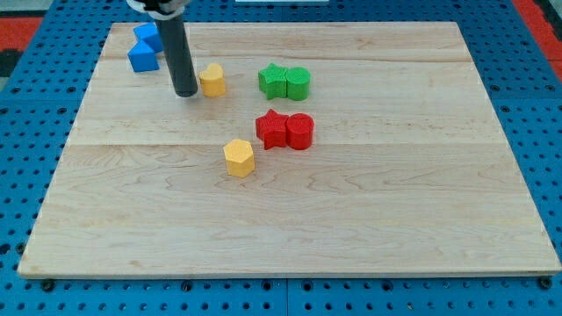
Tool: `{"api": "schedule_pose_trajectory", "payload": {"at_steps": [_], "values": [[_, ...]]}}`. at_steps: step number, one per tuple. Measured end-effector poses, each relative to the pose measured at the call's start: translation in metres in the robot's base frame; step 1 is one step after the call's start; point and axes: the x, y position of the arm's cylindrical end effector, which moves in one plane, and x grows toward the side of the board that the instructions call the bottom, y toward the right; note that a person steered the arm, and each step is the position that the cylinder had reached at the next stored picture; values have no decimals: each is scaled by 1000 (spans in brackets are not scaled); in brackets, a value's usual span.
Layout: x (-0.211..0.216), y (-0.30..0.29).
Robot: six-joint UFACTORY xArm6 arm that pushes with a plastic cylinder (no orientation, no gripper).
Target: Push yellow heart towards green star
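Note:
The yellow heart (212,80) lies on the wooden board near the view's top, left of centre. My tip (185,92) stands just to its left, almost touching it. The green star (274,82) lies to the right of the heart, with a gap between them, and touches a green round block (298,83) on its right side.
A yellow hexagon block (239,158) lies below the heart near the board's middle. A red star (273,130) and a red round block (300,132) sit side by side below the green pair. Two blue blocks (144,48) lie at the top left corner.

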Motion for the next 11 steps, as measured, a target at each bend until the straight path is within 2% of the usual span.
{"api": "schedule_pose_trajectory", "payload": {"at_steps": [1,3,4,5,7,8,9,10,11], "values": [[-37,3],[-34,78],[-35,95],[-80,47],[-53,3],[-27,19],[-18,56],[14,57],[18,47]]}}
